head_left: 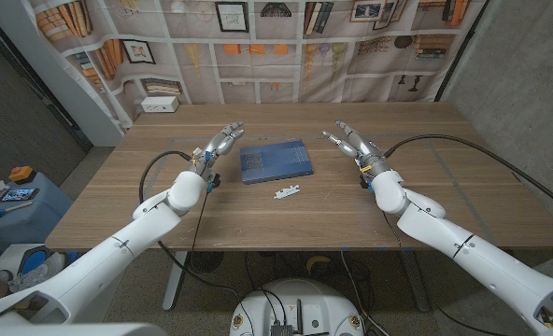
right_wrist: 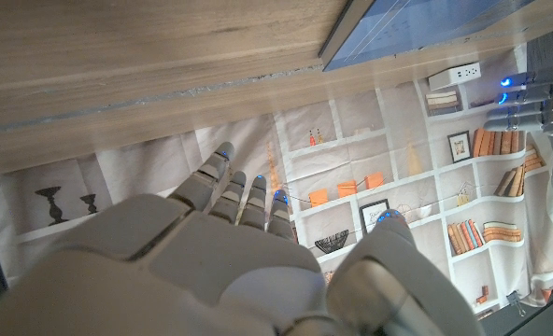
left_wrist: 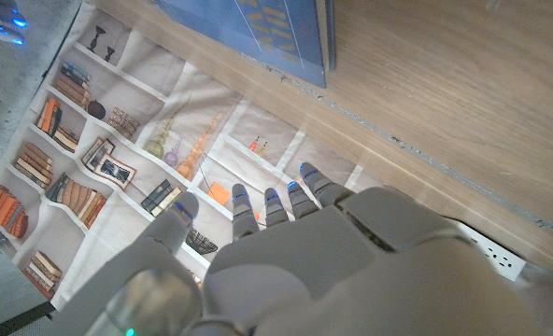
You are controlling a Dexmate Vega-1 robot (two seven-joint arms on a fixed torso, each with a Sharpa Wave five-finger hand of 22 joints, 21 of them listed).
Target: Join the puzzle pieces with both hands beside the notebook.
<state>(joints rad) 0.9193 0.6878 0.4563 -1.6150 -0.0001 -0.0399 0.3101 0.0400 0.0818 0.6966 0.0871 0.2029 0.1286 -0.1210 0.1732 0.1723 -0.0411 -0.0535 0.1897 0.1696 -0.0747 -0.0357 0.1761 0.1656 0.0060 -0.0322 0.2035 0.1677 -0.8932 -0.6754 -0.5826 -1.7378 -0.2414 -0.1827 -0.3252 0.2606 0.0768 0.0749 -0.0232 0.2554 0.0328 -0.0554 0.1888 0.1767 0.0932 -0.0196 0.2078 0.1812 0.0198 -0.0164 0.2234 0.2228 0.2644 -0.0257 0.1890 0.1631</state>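
A blue notebook point(head_left: 276, 161) lies in the middle of the wooden table; its corner shows as the blue notebook point(left_wrist: 258, 28) in the left wrist view and its edge as the notebook point(right_wrist: 417, 23) in the right wrist view. Small white puzzle pieces point(head_left: 288, 192), touching each other, lie just in front of it toward me. My left hand point(head_left: 220, 143) hovers to the left of the notebook, fingers stretched out and apart, holding nothing. My right hand point(head_left: 349, 140) hovers to its right, fingers likewise extended and empty. Both hands point(left_wrist: 286, 252) point(right_wrist: 230, 252) show their palms in the wrist views.
A white power strip point(head_left: 160, 105) sits at the table's far left corner. A bookshelf-printed backdrop point(head_left: 286, 47) hangs behind the table. Black cables point(head_left: 463, 145) run over the table by each arm. Blue bins with clutter point(head_left: 15, 201) stand on the floor at left.
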